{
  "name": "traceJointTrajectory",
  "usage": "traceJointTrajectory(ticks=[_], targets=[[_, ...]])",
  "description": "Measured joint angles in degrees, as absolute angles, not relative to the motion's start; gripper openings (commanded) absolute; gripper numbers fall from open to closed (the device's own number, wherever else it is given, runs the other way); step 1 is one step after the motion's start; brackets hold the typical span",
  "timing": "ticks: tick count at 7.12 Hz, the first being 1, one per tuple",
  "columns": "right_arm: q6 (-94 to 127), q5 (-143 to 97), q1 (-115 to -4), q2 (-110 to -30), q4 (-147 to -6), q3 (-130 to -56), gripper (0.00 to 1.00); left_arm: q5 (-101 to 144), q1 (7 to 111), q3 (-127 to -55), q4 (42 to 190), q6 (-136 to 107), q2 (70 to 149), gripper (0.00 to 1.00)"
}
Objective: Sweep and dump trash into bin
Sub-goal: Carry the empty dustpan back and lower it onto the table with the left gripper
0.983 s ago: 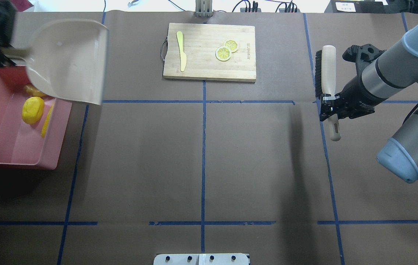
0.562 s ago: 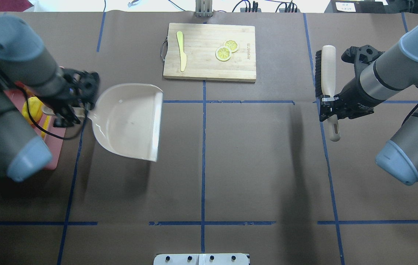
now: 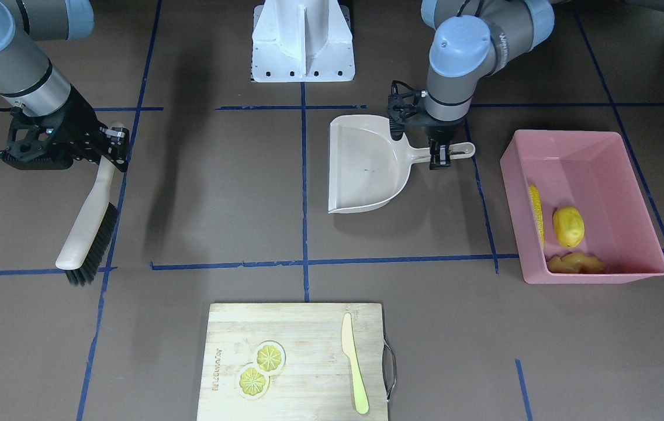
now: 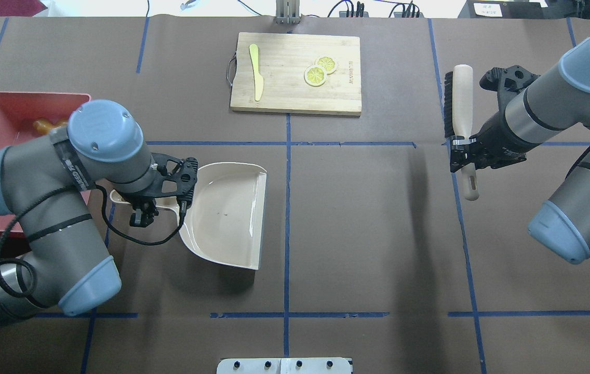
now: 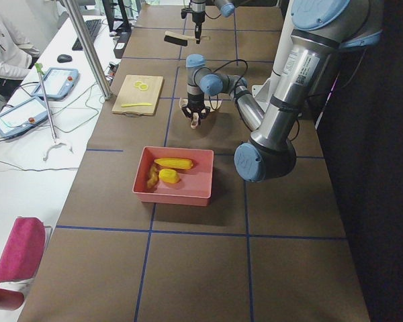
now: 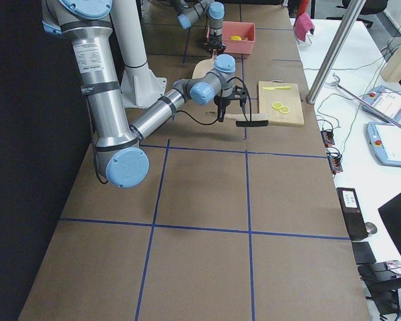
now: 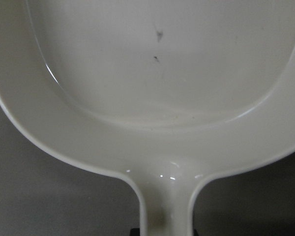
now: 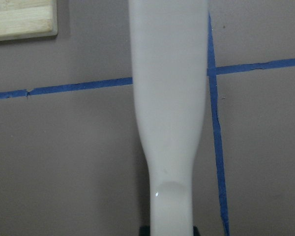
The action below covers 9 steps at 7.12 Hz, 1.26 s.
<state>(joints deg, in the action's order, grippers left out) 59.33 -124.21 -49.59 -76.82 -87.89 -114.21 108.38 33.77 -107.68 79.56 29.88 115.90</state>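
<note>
You had the left jaws closed on the handle of the dustpan (image 4: 227,213). In the overhead view it lay flat with its mouth toward 3 o'clock, just at 3 o'clock from the bin (image 3: 595,158). All the trash was inside the bin: the corn cob (image 3: 536,213), the yellow lump (image 3: 568,226) and the ginger piece (image 3: 576,264). Your right jaws were clamped on the handle of the brush (image 4: 464,93) at the 3 o'clock side of the bench (image 4: 378,234), bristles facing 9 o'clock.

The cutting board (image 3: 308,351) bears a small printed mark, too blurred to read.
</note>
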Motion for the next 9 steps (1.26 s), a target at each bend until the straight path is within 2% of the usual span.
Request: traceJointTrajectory(ticks=[3,4,5,7,9], targets=[[59.3,-123.7,-49.2,-76.7,-87.9,-114.2,0.00,107.4,32.1,-104.4,84.5,23.8,116.7,0.09],[59.4,-123.3,-48.9,-76.7,-87.9,-114.2,0.00,106.9,31.8,-103.5,85.5,23.1,117.1,0.15],[59.4,-123.1,-48.7,-76.7,-87.9,-114.2,0.00,106.1,31.6,-103.0,86.0,23.0,117.2,0.29],[59.4,-122.9,-48.5,-76.7,-87.9,-114.2,0.00,105.2,31.6,-102.8,87.1,23.1,117.2,1.00],[59.4,-122.8,-48.4,-76.7,-87.7,-114.1,0.00,103.1,31.7,-103.1,87.7,23.8,117.2,1.00]])
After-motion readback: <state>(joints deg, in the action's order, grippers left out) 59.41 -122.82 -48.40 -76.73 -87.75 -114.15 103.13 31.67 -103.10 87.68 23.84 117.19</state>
